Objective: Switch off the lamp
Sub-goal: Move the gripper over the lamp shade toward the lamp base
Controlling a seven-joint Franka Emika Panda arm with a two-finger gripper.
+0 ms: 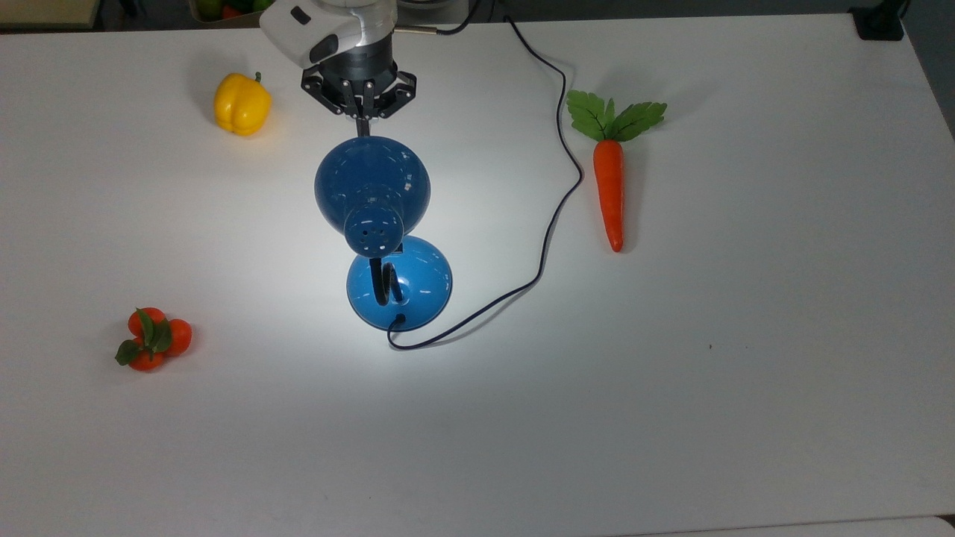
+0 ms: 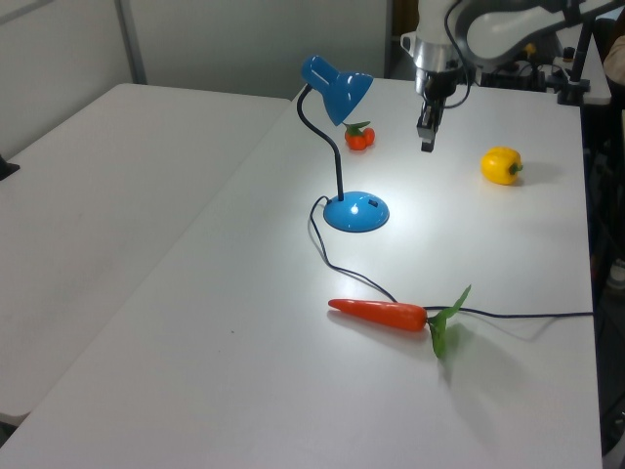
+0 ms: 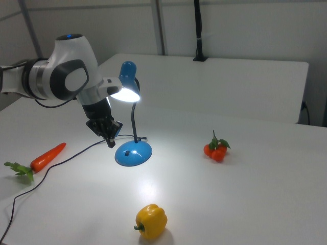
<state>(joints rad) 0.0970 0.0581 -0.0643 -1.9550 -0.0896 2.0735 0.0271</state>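
The lamp stands in the middle of the white table, lit, and throws a bright pool of light around itself. Its blue dome shade [image 1: 371,183] hangs over the round blue base [image 1: 414,287], and the thin black cord [image 1: 556,216] runs off to the far table edge. My gripper [image 1: 363,124] points down with its fingers pressed together, just beyond the shade's rim in the top view. In the left view the gripper [image 2: 427,144] hangs to the right of the shade [image 2: 339,90], above the table. The right view shows the gripper [image 3: 109,142] left of the base [image 3: 133,153], under the glowing shade [image 3: 125,93].
A yellow pepper [image 1: 241,104] lies at the top view's left of the gripper. A carrot [image 1: 609,186] lies beyond the cord on the top view's right. A cluster of small tomatoes [image 1: 153,339] sits at the top view's lower left.
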